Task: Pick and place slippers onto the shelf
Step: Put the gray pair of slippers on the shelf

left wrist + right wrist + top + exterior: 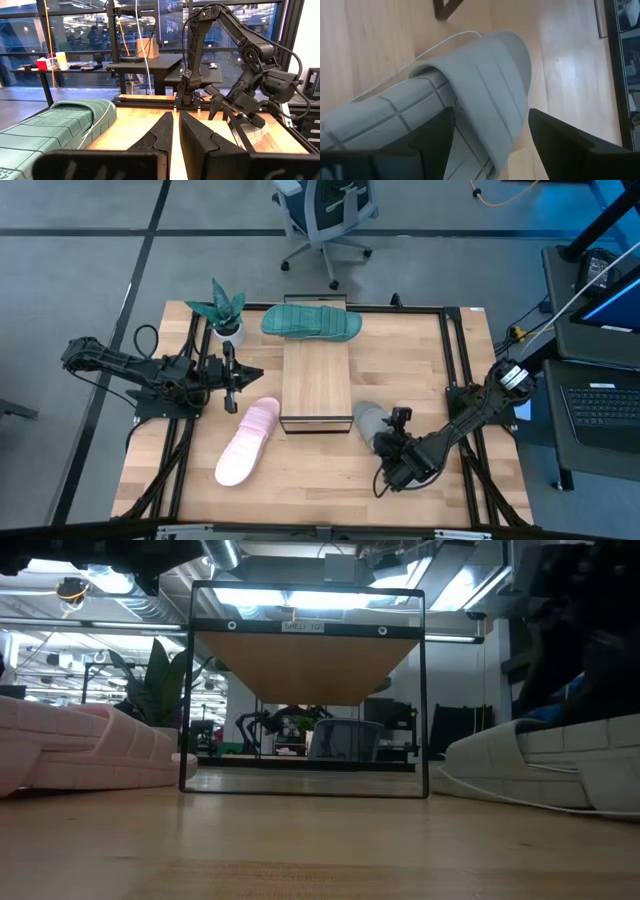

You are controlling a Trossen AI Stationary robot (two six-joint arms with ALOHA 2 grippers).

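Note:
The light-wood shelf [315, 385] stands mid-table. The teal slipper [311, 322] lies flat across its far end and shows in the left wrist view [55, 127]. The pink slipper [248, 440] lies left of the shelf's near end. The grey slipper [368, 420] lies right of that end, partly under my right gripper [395, 442]. That gripper is open [491, 114], one finger on each side of the slipper's strap [492, 80]. My left gripper [232, 380] hovers left of the shelf, shut [175, 132]. My right gripper comes at the grey slipper slanting down, its open fingers across the slipper. One finger [432, 137] overlaps the sole's edge, and I cannot tell whether it touches. The other finger [560, 137] stands clear over bare wood. The slipper lies on the table.
A small potted plant [226, 315] stands at the far left beside the teal slipper's heel. Black frame rails [455, 350] run along the table's sides. An office chair [325, 215] is beyond the far edge. Bare wood [320, 475] stretches along the near edge.

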